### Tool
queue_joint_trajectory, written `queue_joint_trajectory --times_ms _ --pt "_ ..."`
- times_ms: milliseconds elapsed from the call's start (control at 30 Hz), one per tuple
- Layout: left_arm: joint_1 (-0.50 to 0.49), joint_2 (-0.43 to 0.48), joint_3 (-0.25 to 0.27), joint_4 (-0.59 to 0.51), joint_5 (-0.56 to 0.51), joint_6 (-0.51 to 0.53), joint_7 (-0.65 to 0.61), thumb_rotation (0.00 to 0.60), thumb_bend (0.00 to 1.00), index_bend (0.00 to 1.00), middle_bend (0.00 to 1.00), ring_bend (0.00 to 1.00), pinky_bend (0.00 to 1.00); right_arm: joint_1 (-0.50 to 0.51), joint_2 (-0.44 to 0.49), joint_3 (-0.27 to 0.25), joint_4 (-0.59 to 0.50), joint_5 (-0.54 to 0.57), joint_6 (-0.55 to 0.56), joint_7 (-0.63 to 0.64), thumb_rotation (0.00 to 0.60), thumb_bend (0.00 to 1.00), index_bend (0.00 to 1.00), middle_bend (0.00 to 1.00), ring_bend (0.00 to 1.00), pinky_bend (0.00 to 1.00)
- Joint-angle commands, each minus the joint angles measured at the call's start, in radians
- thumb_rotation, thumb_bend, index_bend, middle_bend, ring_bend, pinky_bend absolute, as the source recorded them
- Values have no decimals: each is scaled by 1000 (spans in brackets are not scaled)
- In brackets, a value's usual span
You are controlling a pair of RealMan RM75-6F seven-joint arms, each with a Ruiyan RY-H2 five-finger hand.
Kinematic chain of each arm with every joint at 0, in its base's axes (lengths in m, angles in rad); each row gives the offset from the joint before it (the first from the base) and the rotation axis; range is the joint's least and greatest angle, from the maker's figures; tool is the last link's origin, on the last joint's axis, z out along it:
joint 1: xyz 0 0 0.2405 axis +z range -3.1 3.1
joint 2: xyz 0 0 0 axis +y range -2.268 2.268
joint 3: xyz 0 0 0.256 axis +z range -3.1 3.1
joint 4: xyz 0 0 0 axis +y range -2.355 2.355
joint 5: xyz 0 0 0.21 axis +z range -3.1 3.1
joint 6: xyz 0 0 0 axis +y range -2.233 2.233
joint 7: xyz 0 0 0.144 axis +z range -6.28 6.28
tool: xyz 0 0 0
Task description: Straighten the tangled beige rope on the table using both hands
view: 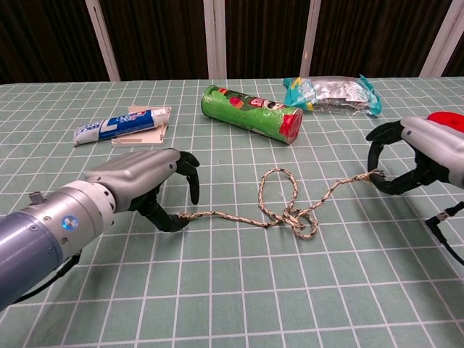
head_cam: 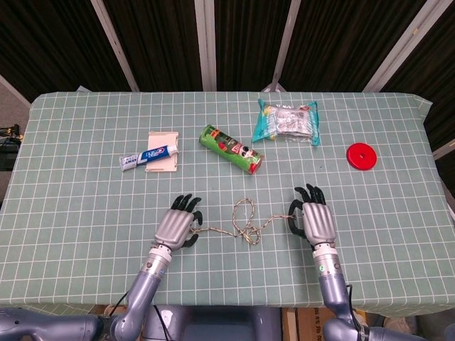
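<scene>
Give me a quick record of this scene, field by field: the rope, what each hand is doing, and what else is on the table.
rope: beige rope lies on the table, knotted loop at its middle
left hand: left hand at the rope's left end, fingers curled around it; firm grip not certain
right hand: right hand pinches the rope's right end
other items: green can on its side, toothpaste tube, snack bag, red disc

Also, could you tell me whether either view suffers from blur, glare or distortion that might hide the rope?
Head view: sharp and evenly lit, soft shadows only; the rope reads clearly between the left hand and the right hand. Chest view: the left hand and forearm loom large and slightly soft near the lens; the snack bag shows some glare; the rope stays crisp.
</scene>
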Motion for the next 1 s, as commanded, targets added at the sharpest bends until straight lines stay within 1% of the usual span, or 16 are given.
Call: queue_joint_trajectory --times_ms 33,400,500,633,733,1000 --pt "-8 -15 2 12 -11 11 5 600 421 476 96 0 0 1 2 1 -2 1 1 0 600 438 587 201 0 0" --pt "-9 -20 24 31 -26 34 -7 600 434 493 104 0 0 3 8 -2 -9 6 9 -4 600 437 588 201 0 0" --pt "-9 -20 29 34 -28 35 -13 600 453 505 111 0 0 4 6 -5 -8 6 11 -5 600 438 587 200 0 0" --pt "-11 -22 33 40 -25 36 -23 600 522 539 120 0 0 5 4 -8 -5 6 12 -6 600 437 587 201 0 0" --pt "-13 -24 37 45 -22 37 -28 600 548 562 127 0 0 5 3 -10 -3 6 13 -7 600 438 588 200 0 0" --pt "-11 -16 41 50 -10 46 -47 600 564 589 132 0 0 3 9 -14 3 5 16 -6 600 437 588 201 0 0"
